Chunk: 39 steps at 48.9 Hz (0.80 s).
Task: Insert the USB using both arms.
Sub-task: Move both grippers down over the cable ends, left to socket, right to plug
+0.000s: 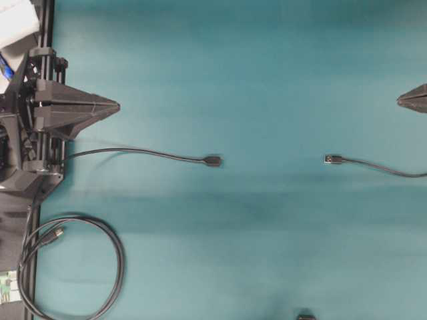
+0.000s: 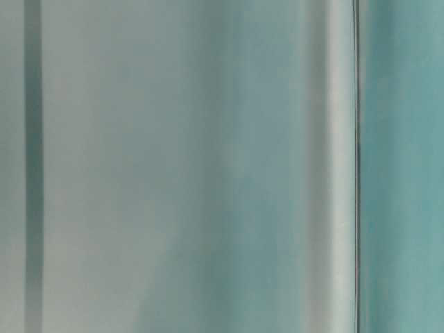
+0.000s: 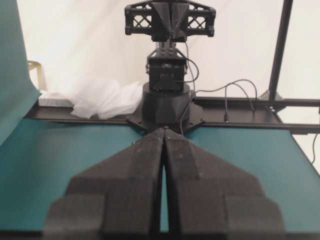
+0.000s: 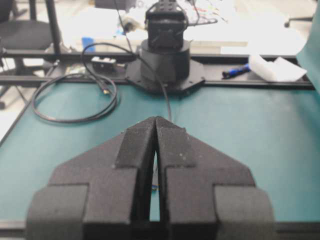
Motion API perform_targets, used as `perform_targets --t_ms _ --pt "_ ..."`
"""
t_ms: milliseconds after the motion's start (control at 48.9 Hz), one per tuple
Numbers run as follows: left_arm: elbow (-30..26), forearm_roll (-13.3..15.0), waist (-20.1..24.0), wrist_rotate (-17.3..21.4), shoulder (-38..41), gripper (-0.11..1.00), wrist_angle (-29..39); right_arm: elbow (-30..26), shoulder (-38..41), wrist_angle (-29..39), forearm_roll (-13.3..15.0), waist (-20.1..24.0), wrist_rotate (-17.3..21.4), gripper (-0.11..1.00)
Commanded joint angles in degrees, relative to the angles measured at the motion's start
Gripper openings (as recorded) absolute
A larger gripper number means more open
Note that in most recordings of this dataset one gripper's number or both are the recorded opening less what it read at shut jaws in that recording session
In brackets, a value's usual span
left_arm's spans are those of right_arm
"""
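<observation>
Two cable ends apart, USB seemingly unobstructed.

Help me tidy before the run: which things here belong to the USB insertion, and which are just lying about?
For the job:
- USB
- socket end
- left end effector, shut
- right end effector, shut

Lying about:
- coiled cable
- blue pen
- white wrapping

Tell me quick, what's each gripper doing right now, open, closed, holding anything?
Left gripper: closed, holding nothing.
Right gripper: closed, holding nothing.
</observation>
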<state>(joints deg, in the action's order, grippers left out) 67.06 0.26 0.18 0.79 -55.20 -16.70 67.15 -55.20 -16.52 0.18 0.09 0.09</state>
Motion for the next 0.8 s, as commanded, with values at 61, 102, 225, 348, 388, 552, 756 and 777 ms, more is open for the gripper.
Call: perform_targets --t_ms 61,102,225,348,388,552,756,777 --pt "-0.44 0.53 -0.88 -2.11 0.26 0.06 7.03 -0.44 0.35 0.62 0.44 0.09 0.0 0.02" --pt "-1.05 0.53 -1.14 -2.11 0.26 0.03 9.4 -0.62 0.35 1.76 0.35 0.09 0.0 0.0" --pt "-3.6 0.62 -1.23 -2.2 0.53 0.02 15.64 -3.34 0.35 7.12 0.35 0.09 0.0 0.0" --pt "-6.86 0.53 -1.23 -2.02 3.34 0.02 25.14 -6.33 0.53 15.56 0.35 0.09 0.0 0.0" --pt "-7.73 0.62 -1.23 -1.85 4.83 0.02 27.86 -6.94 0.97 18.54 0.35 0.09 0.09 0.0" --pt "-9.76 0.53 -1.23 -1.41 11.07 0.02 30.32 -8.53 5.27 24.79 0.35 0.09 1.93 0.0" --pt "-10.46 0.62 -1.41 -2.37 16.79 0.02 29.71 -9.23 13.54 25.66 0.44 0.97 5.8 0.0" --pt "-10.37 0.7 -1.41 -2.29 17.4 0.02 29.62 -9.23 14.24 26.02 0.35 1.23 6.24 0.0"
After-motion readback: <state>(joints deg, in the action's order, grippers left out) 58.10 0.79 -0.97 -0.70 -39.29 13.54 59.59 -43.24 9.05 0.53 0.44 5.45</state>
